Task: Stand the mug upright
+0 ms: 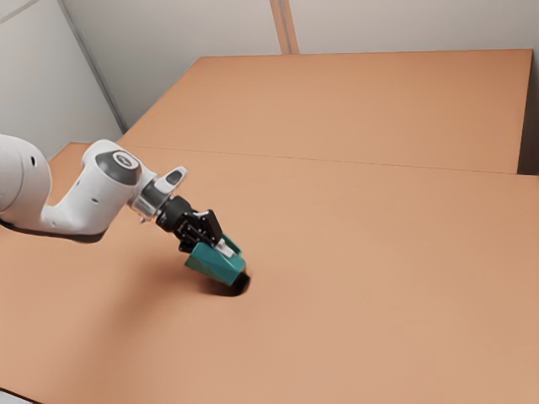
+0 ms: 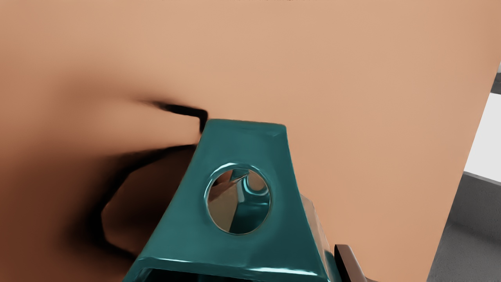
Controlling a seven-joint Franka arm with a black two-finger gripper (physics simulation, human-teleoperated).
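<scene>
In the exterior view my gripper [image 1: 221, 245] angles down onto the teal mug [image 1: 214, 263], shut on it, with a pale fingertip against its side. The faceted mug is tilted, its lower end over a dark shadow on the table. In the wrist view the mug [image 2: 250, 147] shows a tapered teal face with a round hole through it, and part of a dark opening at the bottom edge. One finger [image 2: 349, 262] of the gripper stands beside the mug; the other is hidden.
The orange-brown table [image 1: 362, 252] spreads around the mug, with a seam across it farther back. Pale walls [image 1: 194, 25] rise behind. In the wrist view a straight table edge runs beside a grey and white area [image 2: 469, 219].
</scene>
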